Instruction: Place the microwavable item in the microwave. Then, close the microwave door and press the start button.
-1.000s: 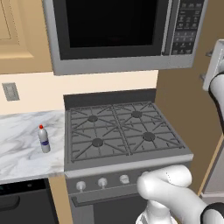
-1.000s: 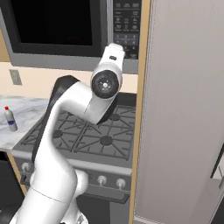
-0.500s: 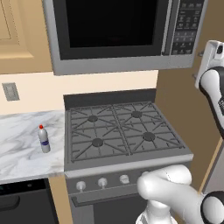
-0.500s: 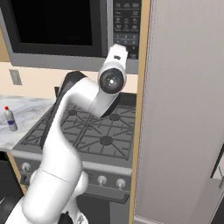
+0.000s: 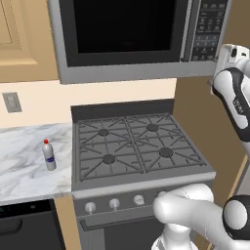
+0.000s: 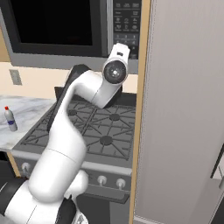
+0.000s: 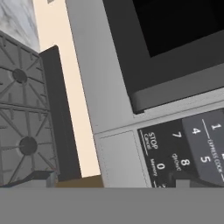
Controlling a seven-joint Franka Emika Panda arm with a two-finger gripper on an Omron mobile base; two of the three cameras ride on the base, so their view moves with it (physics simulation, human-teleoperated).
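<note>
Hand view: keypad panel (image 7: 192, 148) just ahead.
My jaws stand wide apart, empty; microwave door (image 5: 122, 29) shut.

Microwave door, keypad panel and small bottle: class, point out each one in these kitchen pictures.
microwave door (image 5: 124, 27): left base view, on its black glass window.
keypad panel (image 6: 127, 19): right base view, on the dark button area.
small bottle (image 5: 48, 156): left base view, on its body, standing on the marble counter.

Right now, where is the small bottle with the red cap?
The small bottle stands upright on the marble counter, left of the stove, below the wall outlet; the right base view shows it at far left.
</note>
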